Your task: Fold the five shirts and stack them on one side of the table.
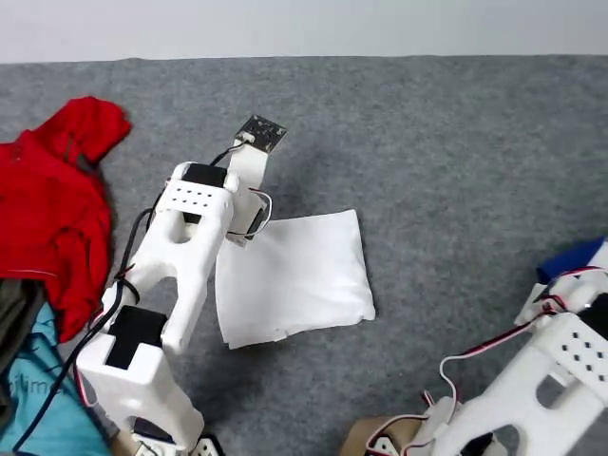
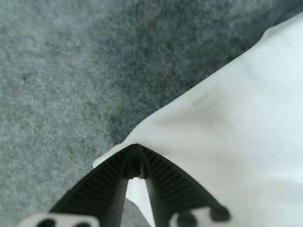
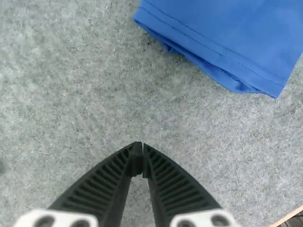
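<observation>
While your left gripper (image 2: 136, 153) sits at a corner of the white shirt (image 1: 299, 275) with its fingers closed tip to tip, treat that corner as your anchor. I cannot tell whether any cloth is actually caught between the fingers, so check that before you lift.

The white shirt lies flat on the grey table (image 1: 456, 142), folded to a rough rectangle. The edge farthest from the left gripper looks ragged and shows layers. My judgement is that the step in hand is tidying or shifting this shirt. If you mean to drag it, pinch all the layers at the corner and stay low, or the fold may open. If you mean to fold again, carry the corner straight across to the opposite edge and set it down before you release.

Your right gripper (image 3: 137, 158) is well away from the white shirt. It hangs over bare table with its fingers shut on nothing, and the blue shirt (image 3: 222, 38) is just ahead of it. The blue shirt looks folded, so it is probably the start of the stack. Bring the right arm to the white shirt's ragged edge to pin it.

The red shirt (image 1: 47, 199) and the teal shirt (image 1: 52, 408) lie crumpled beyond the left arm from the white shirt, not yet folded. Keep the arm's cable from snagging them.
</observation>
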You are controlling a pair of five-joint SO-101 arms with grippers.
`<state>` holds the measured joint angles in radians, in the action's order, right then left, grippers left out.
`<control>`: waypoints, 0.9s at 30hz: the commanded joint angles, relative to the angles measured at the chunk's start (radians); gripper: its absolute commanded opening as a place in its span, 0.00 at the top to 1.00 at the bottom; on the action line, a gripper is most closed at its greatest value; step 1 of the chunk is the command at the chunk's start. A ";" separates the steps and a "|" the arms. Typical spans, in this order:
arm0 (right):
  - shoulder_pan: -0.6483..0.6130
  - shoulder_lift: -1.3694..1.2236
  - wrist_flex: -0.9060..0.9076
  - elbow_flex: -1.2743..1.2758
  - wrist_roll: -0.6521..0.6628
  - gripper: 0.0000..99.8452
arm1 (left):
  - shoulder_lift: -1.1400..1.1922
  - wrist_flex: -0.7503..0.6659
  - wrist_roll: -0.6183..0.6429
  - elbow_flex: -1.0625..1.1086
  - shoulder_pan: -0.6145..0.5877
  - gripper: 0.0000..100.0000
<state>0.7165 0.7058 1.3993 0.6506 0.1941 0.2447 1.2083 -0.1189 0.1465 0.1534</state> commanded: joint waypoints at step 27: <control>-0.008 0.024 0.005 -0.003 -0.003 0.99 | 0.049 0.308 0.000 -0.354 -0.038 1.00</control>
<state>0.7165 0.7058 1.4024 0.6506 0.1941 0.3890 1.4538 -0.1158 -0.1312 0.0905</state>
